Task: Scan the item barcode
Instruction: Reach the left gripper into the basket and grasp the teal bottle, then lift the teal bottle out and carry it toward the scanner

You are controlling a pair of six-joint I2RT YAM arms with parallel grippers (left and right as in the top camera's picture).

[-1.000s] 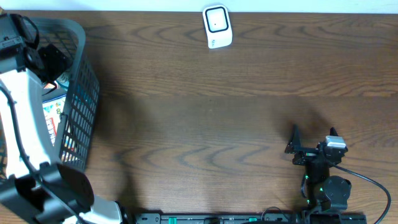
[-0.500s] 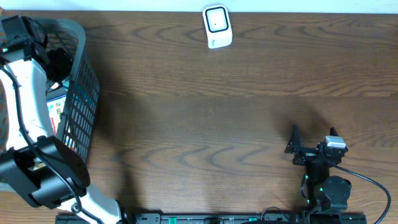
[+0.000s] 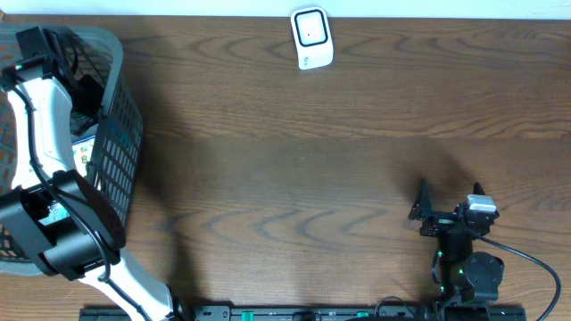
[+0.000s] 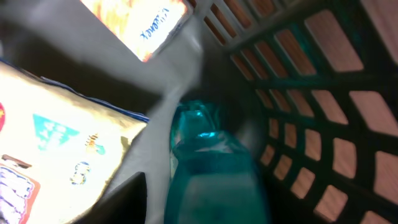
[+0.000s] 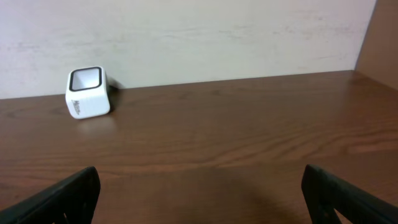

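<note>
Over the last second the left arm point(image 3: 36, 116) swings further over the basket point(image 3: 120, 125) at the desk's left edge. Its elbow pulls in toward the rim, and the left claw point(image 3: 82, 94) sinks lower among the goods. In the left wrist view a teal bottle point(image 4: 208, 168) now fills the lower middle. It lies in the gap between a printed packet point(image 4: 56, 137) and the basket's lattice wall point(image 4: 311, 93), with an orange-printed carton point(image 4: 140, 22) further along. The claw's jaws appear to be narrowing. The view is blurred and shows only a dark blur of a finger on each side of the bottle, so I cannot tell how far they stand apart or whether they have the bottle yet. The bottle looks like the item chosen for scanning, which puts the task at the pick, with lift, carry and presentation all to come. The right claw point(image 5: 199, 186) has not stirred. It is held raised at the near right of the desk point(image 3: 294, 178) with its jaws spread wide and nothing between them. The white scanner point(image 3: 311, 37) sits where it was, at the far edge near the middle, well apart from the basket. Room is tight where the work is. The bottle lies close against the mesh wall, the packet crowds its other side, and the high rim probably forces a near-vertical lift. Past the rim, bare desk runs all the way to the scanner.
</note>
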